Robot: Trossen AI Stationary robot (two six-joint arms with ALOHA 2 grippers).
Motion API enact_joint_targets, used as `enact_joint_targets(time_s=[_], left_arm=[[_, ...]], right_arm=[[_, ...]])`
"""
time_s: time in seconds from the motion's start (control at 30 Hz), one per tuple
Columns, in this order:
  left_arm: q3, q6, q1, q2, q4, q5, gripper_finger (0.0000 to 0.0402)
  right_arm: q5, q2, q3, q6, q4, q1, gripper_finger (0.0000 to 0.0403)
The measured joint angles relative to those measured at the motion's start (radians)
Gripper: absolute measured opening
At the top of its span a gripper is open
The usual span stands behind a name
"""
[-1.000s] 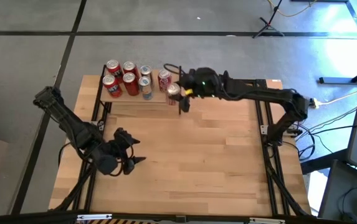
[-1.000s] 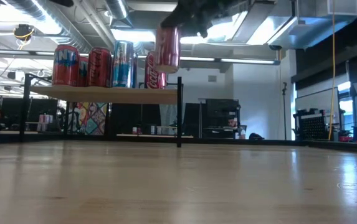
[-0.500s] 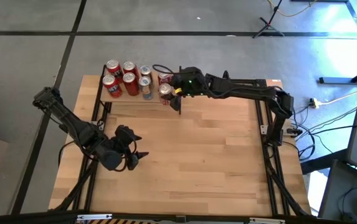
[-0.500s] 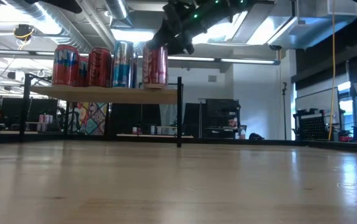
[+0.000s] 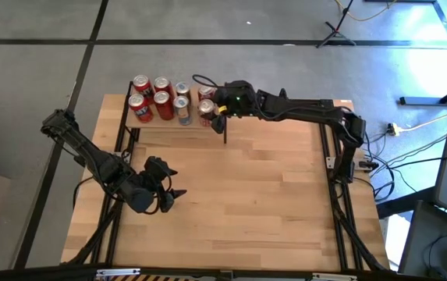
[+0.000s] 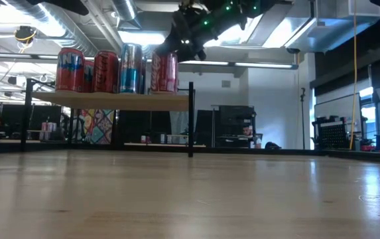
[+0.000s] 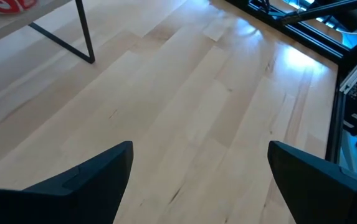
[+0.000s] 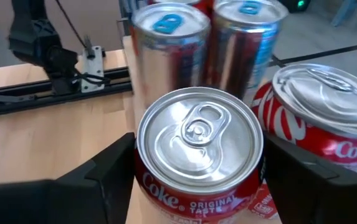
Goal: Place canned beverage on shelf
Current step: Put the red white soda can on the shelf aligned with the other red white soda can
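A red Coke can [image 5: 205, 109] stands upright on the right end of the small light-wood shelf [image 6: 110, 99], next to several other cans [image 5: 157, 97]. Another Coke can [image 8: 315, 118] stands just behind it. My right gripper [image 5: 211, 112] reaches in from the table's right and is opening around the can [image 8: 197, 155], above the shelf in the low view [image 6: 184, 36]. My left gripper [image 5: 168, 199] is open and empty, high over the tabletop's left half; its two fingers show wide apart in the left wrist view [image 7: 200, 180]. My right gripper is loosening on the Coke can at two opposite sides of its wall [image 8: 142, 180], just below the rim, between its two fingers [image 8: 106, 180]. The fingers come from above, slanting in from the table's right. The can is upright, its base [image 6: 164, 91] on the shelf board.
The shelf stands on thin black posts [image 6: 191, 119] at the table's far edge. Two silver cans [image 8: 166, 43] stand close beside the can in my right gripper. The tabletop [image 5: 270, 195] stretches toward the near edge. Black frame rails [image 5: 340, 211] run along the table's sides.
My right gripper has carried the Coke can toward the table's left and far edge, from beside the shelf's right end to over it, and has gone down. The can, earlier lifted clear, now stands on the shelf board.
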Motion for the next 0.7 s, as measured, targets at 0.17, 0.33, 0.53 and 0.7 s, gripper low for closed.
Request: enact_joint_targets(time_s=[0.17,0.33,0.53,0.7], left_arm=[[0.000,0.000,0.000,0.000,0.004,0.000,0.0360],[0.000,0.000,0.000,0.000,0.004,0.000,0.0360],[0.000,0.002,0.000,0.000,0.004,0.000,0.0360],[0.000,0.003,0.000,0.000,0.004,0.000,0.0360]], right_arm=[[0.001,0.000,0.000,-0.003,0.000,-0.012,0.0287],[0.003,0.001,-0.002,-0.006,0.011,-0.012,0.0294],[0.003,0.001,-0.002,-0.006,0.013,-0.011,0.0323],[0.012,0.000,-0.002,-0.006,0.024,-0.011,0.0352]])
